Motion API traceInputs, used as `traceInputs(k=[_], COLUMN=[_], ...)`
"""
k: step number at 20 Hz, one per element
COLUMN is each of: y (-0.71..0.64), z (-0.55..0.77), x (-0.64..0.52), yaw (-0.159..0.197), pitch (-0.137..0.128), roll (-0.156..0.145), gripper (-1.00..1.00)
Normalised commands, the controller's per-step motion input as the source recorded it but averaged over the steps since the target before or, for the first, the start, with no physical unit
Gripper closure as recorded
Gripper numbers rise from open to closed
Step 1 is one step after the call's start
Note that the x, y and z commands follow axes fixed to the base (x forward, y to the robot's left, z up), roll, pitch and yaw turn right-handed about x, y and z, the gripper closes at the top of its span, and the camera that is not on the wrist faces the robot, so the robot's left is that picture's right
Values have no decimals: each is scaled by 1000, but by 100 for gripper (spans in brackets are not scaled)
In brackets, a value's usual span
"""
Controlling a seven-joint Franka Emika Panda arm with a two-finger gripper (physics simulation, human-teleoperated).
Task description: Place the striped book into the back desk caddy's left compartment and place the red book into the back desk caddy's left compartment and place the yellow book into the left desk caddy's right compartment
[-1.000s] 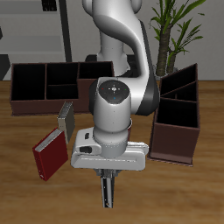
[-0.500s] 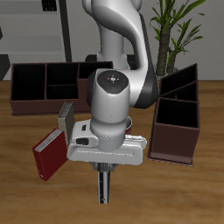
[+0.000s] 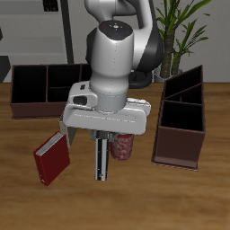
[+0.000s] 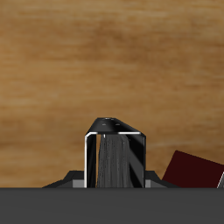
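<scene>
My gripper (image 3: 102, 135) is shut on the top end of the striped book (image 3: 101, 158), which hangs upright above the table; the wrist view shows its dark striped cover (image 4: 114, 162) end-on. The red book (image 3: 51, 160) stands on edge on the wood beside it and also shows in the wrist view (image 4: 194, 168). Only a grey sliver of the yellow book (image 3: 62, 135) peeks out from behind my hand. The back desk caddy (image 3: 13, 101) stands farther back, its left compartment (image 3: 29, 85) dark inside. The taller desk caddy (image 3: 182, 158) stands beside the arm.
A red-patterned mug (image 3: 122, 146) stands just behind the hanging book, under my hand. A potted plant (image 3: 180, 27) rises behind the taller caddy. Bare wooden tabletop (image 3: 135, 202) stretches toward the front edge.
My hand has risen and drawn back from the front edge, carrying the striped book up with it. The red book and both caddies have stayed put.
</scene>
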Motion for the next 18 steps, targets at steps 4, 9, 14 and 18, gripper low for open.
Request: traceInputs(k=[4, 9, 14, 18], y=[-180, -114, -279, -156], z=[987, 634, 575, 265], x=[-558, -486, -473, -280], yaw=[15, 28, 6, 20], pitch=[-104, -69, -61, -13], roll=[-26, -4, -2, 5], gripper=[100, 100, 100, 100])
